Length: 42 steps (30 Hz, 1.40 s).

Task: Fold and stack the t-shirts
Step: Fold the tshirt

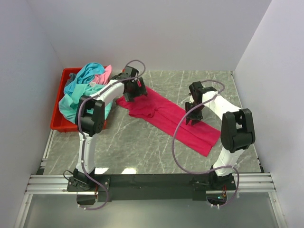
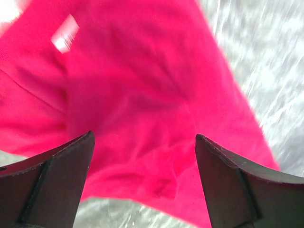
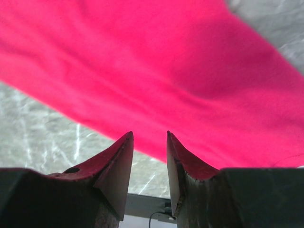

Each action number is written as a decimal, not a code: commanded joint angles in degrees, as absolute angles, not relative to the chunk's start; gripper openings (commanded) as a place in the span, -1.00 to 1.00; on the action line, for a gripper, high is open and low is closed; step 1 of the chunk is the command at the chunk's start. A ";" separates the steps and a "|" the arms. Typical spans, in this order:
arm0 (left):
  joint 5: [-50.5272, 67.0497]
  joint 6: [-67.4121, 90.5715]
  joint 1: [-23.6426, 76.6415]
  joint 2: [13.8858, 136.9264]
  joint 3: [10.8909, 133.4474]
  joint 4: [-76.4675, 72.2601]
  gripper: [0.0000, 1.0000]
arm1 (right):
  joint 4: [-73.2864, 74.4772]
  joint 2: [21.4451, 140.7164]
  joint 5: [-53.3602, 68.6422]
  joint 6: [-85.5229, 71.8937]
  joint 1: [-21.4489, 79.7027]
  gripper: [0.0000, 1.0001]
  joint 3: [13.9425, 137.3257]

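A magenta-red t-shirt [image 1: 168, 117] lies folded into a long strip across the marble table, from far left to near right. My left gripper [image 1: 132, 90] hovers over its far-left end, jaws wide open and empty; the wrist view shows the cloth [image 2: 142, 95] with a white label at the upper left. My right gripper [image 1: 194, 115] is above the strip's middle-right part, jaws slightly apart and holding nothing; the cloth [image 3: 156, 71] fills much of its wrist view. Teal [image 1: 86, 80] and light pink [image 1: 103, 74] t-shirts lie piled in the bin.
A red plastic bin [image 1: 62, 122] stands at the far left of the table, with the teal cloth hanging over its right rim. White walls close in the table on the left, back and right. A metal rail [image 1: 152, 183] runs along the near edge.
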<state>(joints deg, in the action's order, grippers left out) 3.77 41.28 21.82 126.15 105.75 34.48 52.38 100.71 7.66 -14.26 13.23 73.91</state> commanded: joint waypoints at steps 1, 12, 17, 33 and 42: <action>8.52 42.01 23.64 124.27 101.61 32.88 0.85 | 49.93 102.65 5.80 -13.36 12.13 -0.17 72.69; 10.46 42.54 23.73 132.18 105.11 34.98 0.85 | 48.60 106.61 10.89 -12.74 14.23 -0.17 69.26; 9.59 43.15 22.94 136.83 110.81 35.07 0.85 | 49.74 107.49 14.23 -13.62 18.98 -0.17 69.43; 9.58 41.66 18.82 144.58 121.03 32.35 0.85 | 52.73 104.68 12.49 -18.46 23.22 -0.18 76.37; 10.02 40.78 16.00 143.88 122.26 33.14 0.85 | 51.69 103.53 5.02 -14.68 11.70 -0.17 76.64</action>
